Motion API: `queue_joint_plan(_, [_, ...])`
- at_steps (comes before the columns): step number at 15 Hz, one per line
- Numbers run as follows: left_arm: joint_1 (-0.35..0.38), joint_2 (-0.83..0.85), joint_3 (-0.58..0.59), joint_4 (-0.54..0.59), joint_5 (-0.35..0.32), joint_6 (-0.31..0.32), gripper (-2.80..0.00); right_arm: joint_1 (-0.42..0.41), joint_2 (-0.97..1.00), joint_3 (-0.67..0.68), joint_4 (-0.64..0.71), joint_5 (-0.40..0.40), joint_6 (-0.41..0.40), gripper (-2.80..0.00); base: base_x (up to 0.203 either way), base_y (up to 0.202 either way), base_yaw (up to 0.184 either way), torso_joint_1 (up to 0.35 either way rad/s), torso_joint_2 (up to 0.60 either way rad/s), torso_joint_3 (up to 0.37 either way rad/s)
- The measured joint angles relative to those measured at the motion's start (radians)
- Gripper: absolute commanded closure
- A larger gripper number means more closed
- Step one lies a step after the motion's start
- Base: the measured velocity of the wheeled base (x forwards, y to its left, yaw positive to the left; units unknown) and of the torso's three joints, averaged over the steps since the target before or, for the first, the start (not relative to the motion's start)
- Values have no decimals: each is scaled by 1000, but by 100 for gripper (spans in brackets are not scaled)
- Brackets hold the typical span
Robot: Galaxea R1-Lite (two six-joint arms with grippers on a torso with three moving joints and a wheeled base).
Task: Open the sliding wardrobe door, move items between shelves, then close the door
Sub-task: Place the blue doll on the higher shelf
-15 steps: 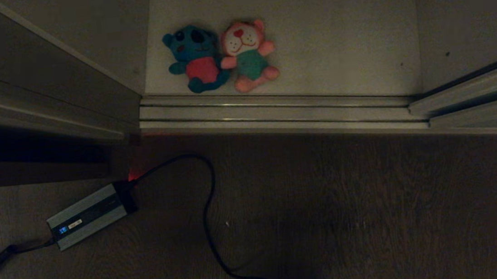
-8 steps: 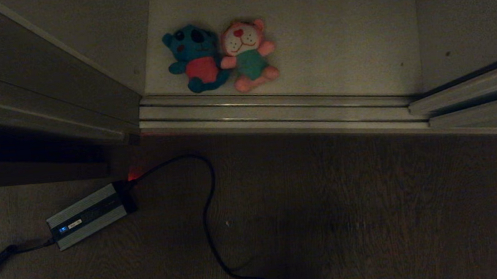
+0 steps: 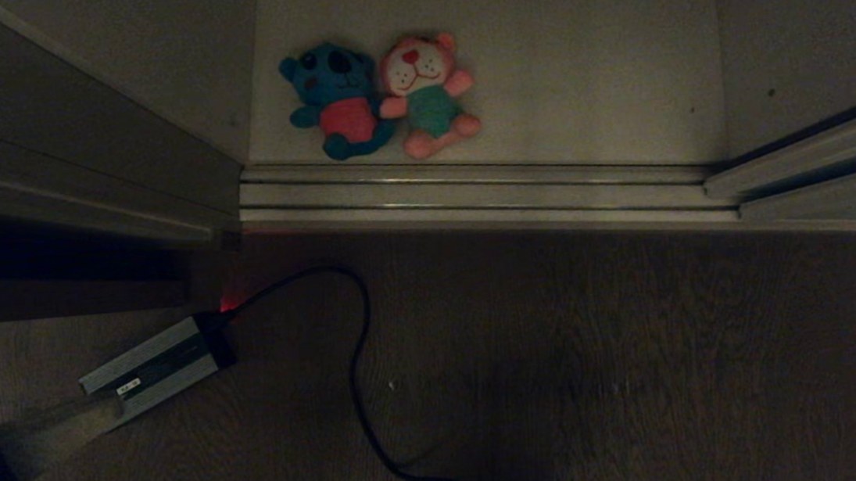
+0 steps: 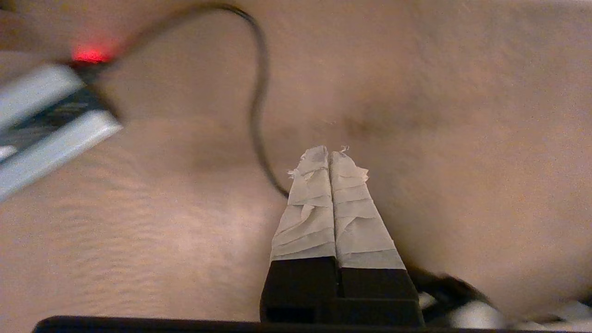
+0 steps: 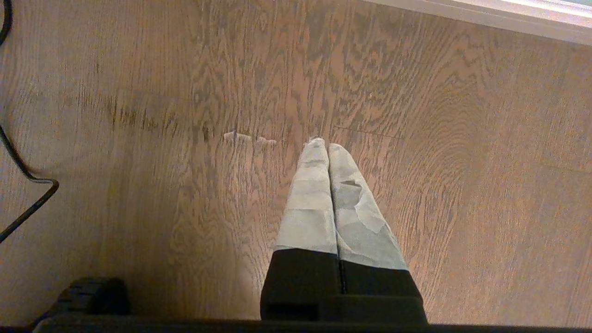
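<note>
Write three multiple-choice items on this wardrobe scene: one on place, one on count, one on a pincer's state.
1. The teal bear lies where?
A. On the wardrobe's bottom board, touching the pink plush toy
B. On the wooden floor
C. On the power brick

2. Plush toys in view?
A. One
B. Two
C. Three

3. The left pincer is:
A. Open
B. Shut on a toy
C. Shut, empty

Key: 1 A, both toys lie behind the door track; 2 B, only these two show; 3 C, taped fingers meet over bare floor.
</note>
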Motion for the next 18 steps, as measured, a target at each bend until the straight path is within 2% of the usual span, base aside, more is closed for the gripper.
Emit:
queue_joint_plan(3, [-81,256,-158,3,-25,-39,0,0,0,0,0,0,0,0,0,0,0,0,0,0])
queue_joint_plan(5, [-170,411,-317,5,7,-102,0,0,0,0,0,0,0,0,0,0,0,0,0,0])
queue_joint_plan(7, [-243,542,-441,3,76,-149,0,0,0,0,0,0,0,0,0,0,0,0,0,0])
queue_joint_plan(10, [-320,697,-580,-24,208,-175,0,0,0,0,0,0,0,0,0,0,0,0,0,0])
queue_joint_plan(14, [-358,850,-699,-125,357,-238,0,0,0,0,0,0,0,0,0,0,0,0,0,0])
queue_joint_plan(15, [-360,880,-734,-124,383,-243,-280,0,0,0,0,0,0,0,0,0,0,0,0,0])
queue_joint_plan(18, [-361,964,-833,-126,489,-251,-280,0,0,0,0,0,0,0,0,0,0,0,0,0])
